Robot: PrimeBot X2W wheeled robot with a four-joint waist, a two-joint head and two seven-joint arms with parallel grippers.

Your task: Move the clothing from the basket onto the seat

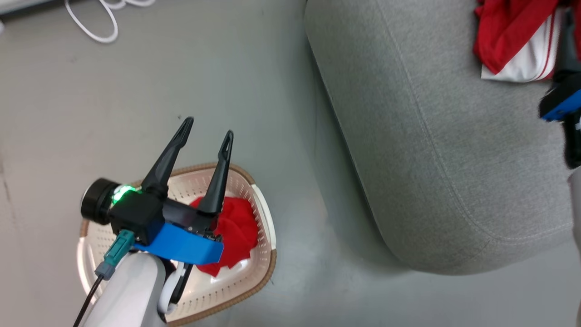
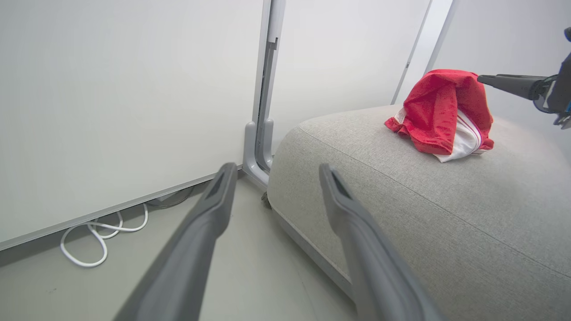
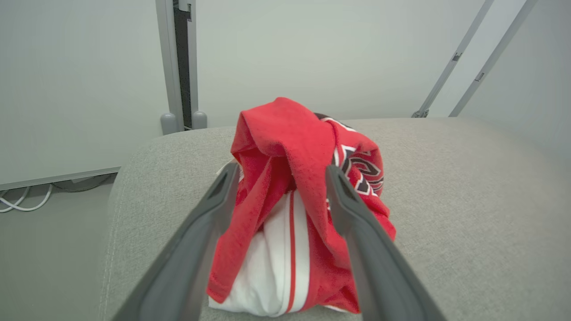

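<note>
Left gripper (image 1: 209, 126) hovers, fingers spread and empty, above the plain red garment (image 1: 237, 227) in the basket (image 1: 268, 220), while the right gripper (image 3: 282, 168), fingers parted, straddles the jersey (image 3: 285, 133) heaped on the seat (image 3: 446, 178)

- Thin white cable (image 1: 103, 41), looped on floor, close to wall base.
- Smooth grey-green floor (image 1: 136, 91), a few small dark specks.
- Flat white wall panels (image 2: 111, 111) w/ upright grey metal post (image 2: 261, 111) btwn them.

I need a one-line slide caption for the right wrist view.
Open right claw at the red-and-white jersey, heaped on the grey seat.
</note>
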